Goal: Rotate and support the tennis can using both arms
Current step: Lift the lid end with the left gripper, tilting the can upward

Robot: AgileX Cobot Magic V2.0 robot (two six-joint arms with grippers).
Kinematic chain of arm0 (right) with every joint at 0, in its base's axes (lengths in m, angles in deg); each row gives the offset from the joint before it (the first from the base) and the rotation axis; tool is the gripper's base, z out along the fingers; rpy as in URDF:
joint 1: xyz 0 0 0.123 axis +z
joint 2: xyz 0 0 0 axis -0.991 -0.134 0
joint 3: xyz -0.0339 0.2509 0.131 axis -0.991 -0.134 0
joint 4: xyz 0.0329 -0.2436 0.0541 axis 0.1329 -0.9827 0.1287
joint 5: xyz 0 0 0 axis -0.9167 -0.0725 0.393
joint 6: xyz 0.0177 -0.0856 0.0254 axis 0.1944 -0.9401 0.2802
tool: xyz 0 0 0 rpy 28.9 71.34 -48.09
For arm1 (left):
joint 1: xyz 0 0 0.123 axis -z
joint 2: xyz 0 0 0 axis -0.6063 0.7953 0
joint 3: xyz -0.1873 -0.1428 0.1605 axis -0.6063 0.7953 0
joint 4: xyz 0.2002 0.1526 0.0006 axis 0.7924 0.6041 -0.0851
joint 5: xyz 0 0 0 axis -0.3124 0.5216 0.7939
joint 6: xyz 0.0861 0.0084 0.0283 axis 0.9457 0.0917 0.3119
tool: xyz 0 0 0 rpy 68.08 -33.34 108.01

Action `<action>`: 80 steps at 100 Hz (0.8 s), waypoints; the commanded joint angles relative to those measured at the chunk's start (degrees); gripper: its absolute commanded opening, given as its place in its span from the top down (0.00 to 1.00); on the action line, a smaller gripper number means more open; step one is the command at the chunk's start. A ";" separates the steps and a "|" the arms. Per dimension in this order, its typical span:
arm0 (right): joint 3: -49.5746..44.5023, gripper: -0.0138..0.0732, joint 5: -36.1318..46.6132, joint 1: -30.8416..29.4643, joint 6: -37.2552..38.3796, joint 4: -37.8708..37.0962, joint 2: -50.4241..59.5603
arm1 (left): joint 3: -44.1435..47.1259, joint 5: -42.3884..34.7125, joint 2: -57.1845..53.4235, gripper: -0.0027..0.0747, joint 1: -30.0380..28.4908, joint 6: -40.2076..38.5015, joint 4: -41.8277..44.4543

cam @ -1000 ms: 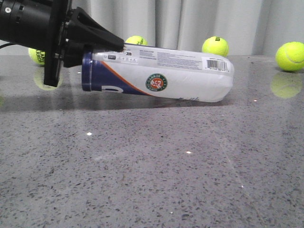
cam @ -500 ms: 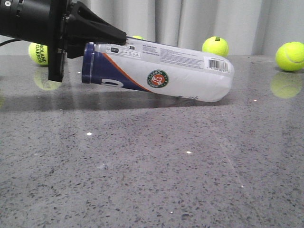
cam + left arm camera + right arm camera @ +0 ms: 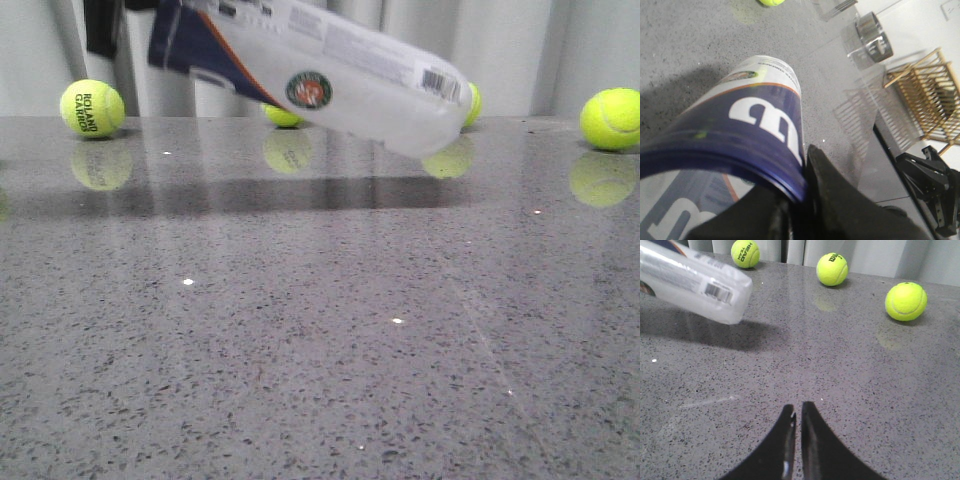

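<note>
The tennis can [image 3: 330,85] hangs in the air above the grey table [image 3: 320,330], tilted, with its navy rim end high at the left and its closed end lower at the right. My left gripper [image 3: 801,196] is shut on the navy rim, one finger inside the can's mouth and one outside. In the front view only a black part of the left arm [image 3: 100,28] shows at the top edge. My right gripper [image 3: 798,412] is shut and empty, low over the table. The can's closed end [image 3: 710,290] lies well ahead of it, apart.
Yellow-green tennis balls lie along the table's far edge: one at the left [image 3: 92,108], two behind the can [image 3: 283,116], one at the right [image 3: 611,118]. The right wrist view shows three of them [image 3: 832,269]. A wooden rack [image 3: 932,100] stands off the table.
My left gripper has lifted the can's rim end up and off the table. The whole can now hangs higher and more steeply tilted. The left arm has risen almost out of the front view.
</note>
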 commanded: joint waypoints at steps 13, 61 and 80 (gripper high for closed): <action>1.51 0.79 4.09 -0.31 -0.19 -1.12 -0.32 | -12.11 5.36 -5.34 0.99 0.95 -12.74 12.77; 1.51 0.79 4.09 -0.31 -0.19 -1.12 -0.32 | -20.54 5.36 -11.07 0.99 15.03 -27.02 46.07; 1.51 0.79 4.09 -0.31 -0.19 -1.12 -0.32 | -20.54 5.36 -11.98 0.99 18.93 -27.67 49.65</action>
